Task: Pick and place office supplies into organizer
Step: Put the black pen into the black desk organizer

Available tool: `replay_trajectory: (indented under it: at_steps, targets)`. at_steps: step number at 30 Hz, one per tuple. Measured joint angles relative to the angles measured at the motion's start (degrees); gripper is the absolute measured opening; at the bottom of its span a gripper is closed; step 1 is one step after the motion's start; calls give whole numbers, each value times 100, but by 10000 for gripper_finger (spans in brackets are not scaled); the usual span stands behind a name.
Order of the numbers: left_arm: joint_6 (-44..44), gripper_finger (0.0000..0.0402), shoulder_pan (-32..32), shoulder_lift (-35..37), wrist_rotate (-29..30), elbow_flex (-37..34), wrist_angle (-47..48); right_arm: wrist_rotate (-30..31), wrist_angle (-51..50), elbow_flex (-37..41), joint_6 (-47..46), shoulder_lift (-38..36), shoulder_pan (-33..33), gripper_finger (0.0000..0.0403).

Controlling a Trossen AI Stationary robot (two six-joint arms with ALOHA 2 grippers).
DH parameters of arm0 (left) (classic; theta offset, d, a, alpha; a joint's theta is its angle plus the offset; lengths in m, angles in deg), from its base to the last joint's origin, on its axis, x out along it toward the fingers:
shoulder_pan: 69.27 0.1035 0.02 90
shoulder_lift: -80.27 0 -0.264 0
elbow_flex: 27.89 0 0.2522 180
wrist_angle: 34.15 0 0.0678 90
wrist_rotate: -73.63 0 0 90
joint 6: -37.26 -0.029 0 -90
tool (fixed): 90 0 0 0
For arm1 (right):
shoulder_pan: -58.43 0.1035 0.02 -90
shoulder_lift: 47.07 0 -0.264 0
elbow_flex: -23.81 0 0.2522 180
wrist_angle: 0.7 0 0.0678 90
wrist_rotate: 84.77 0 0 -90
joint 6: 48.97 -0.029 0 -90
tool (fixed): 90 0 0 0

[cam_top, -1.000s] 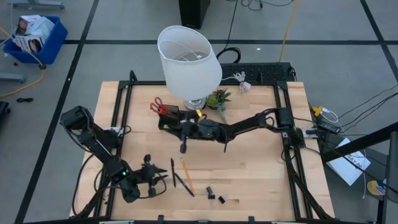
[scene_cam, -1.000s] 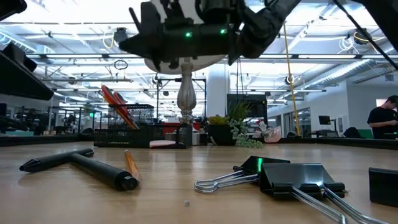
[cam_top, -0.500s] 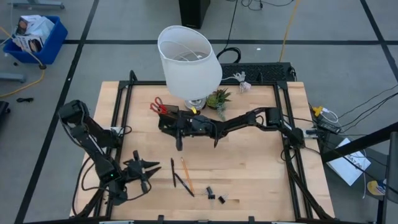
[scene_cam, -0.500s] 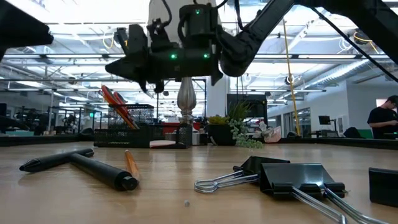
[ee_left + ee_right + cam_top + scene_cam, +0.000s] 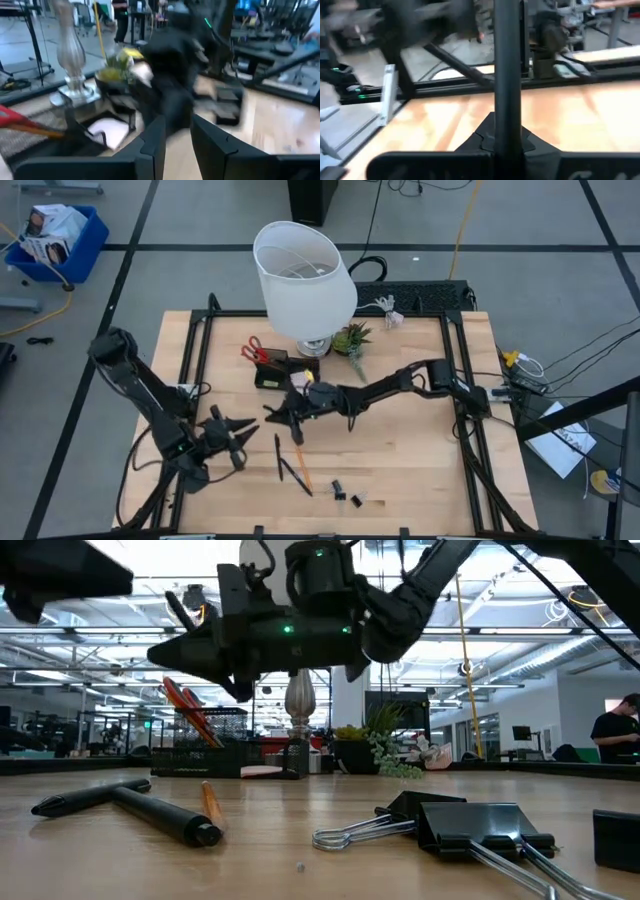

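My right gripper [image 5: 290, 413] hangs over the middle of the table, shut on a black pen [image 5: 507, 60], just on the near side of the black organizer [image 5: 272, 370]. Red-handled scissors [image 5: 252, 348] stand in the organizer, and a pale sticky-note pad [image 5: 112, 131] lies in it. Two more black pens [image 5: 281, 460], an orange pencil [image 5: 300, 465] and black clips [image 5: 345, 493] lie flat on the table near its near edge. My left gripper [image 5: 228, 437] hovers at the near left, open, with nothing between its fingers [image 5: 150, 145]. My right gripper pinches the black pen's shaft [image 5: 507, 117] between its two fingers. The fingers lie about level, reaching from the table's right, and cross the pen. The pen sticks out to one side of the fingers, lifted clear of the table [image 5: 297, 432].
A big lamp with a white shade [image 5: 302, 275] stands right behind the organizer, with a small potted plant [image 5: 350, 338] beside it. A black frame [image 5: 195, 370] runs along the table's edges. Bare wood [image 5: 400, 450] lies at the near right.
My right gripper has come away from the organizer toward the near edge and sunk a little, rolling as it went, with the pen still held. My left gripper has risen, moved toward the far edge and tipped up from slanting down to nearly level.
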Motion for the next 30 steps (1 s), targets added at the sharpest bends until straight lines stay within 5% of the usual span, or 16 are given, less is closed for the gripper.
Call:
replay_trajectory:
  at_steps: [8,20,30]
  targets:
    - [-351,104,-40,768,213,0,309,303,924,323,26,-66,311,0]
    - [-754,255,573,757,-643,0,-23,307,1052,312,-147,-74,272,0]
    - [-1578,242,950,757,-830,0,-826,438,1061,312,-118,-74,252,0]
